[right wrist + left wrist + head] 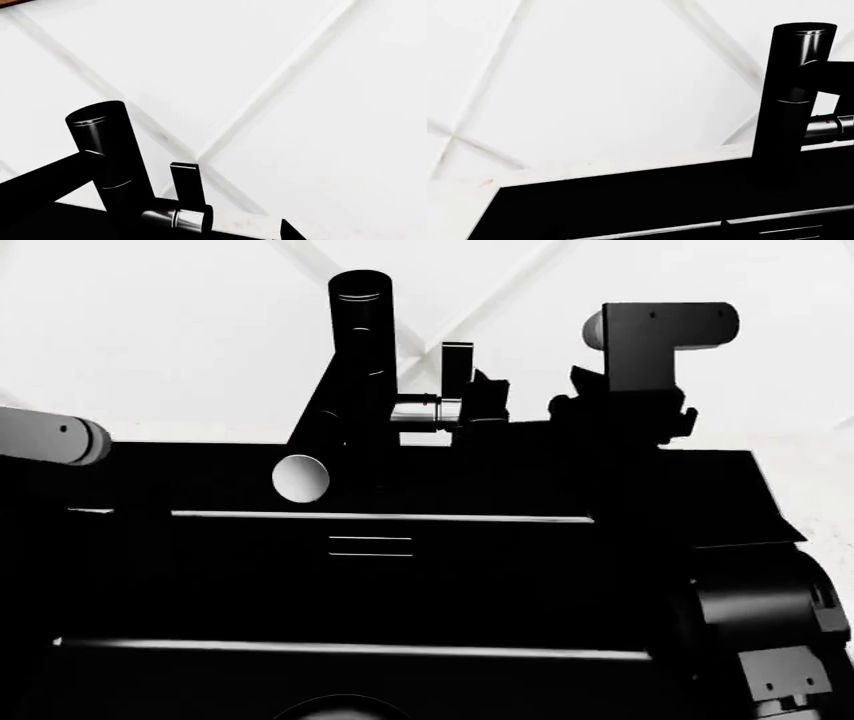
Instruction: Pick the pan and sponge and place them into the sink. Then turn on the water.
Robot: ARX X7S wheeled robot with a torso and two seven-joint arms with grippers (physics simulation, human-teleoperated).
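1. Faucet (358,370) stands in the upper middle of the head view, a black cylinder, with its chrome-and-black side lever (441,405) just to the right of it; the lever's short black handle points up.
2. The right claw (487,400) is the dark shape just right of the lever, very near it or touching (I cannot tell which, the black parts merge). Whether it is spread or pressed together I also cannot tell.
3. Of the left claw only the dark tips show, at the bottom edge of the left wrist view; the grey left arm (47,435) enters at the left edge of the head view, well apart from the faucet.
4. The sink (387,580) fills the lower half of the head view, with its slotted overflow (370,546) in the middle. It is so dark that I cannot find the pan or the sponge inside it.
5. No stream of water shows below the spout (300,478), so I judge the step in hand is turning the lever.
6. Risks, as I judge them:
   - The claw may slip off the thin handle, because its hold is narrow and unclear.
   - A push in the wrong direction would move nothing.
   - The arm may strike the faucet body, being so close.
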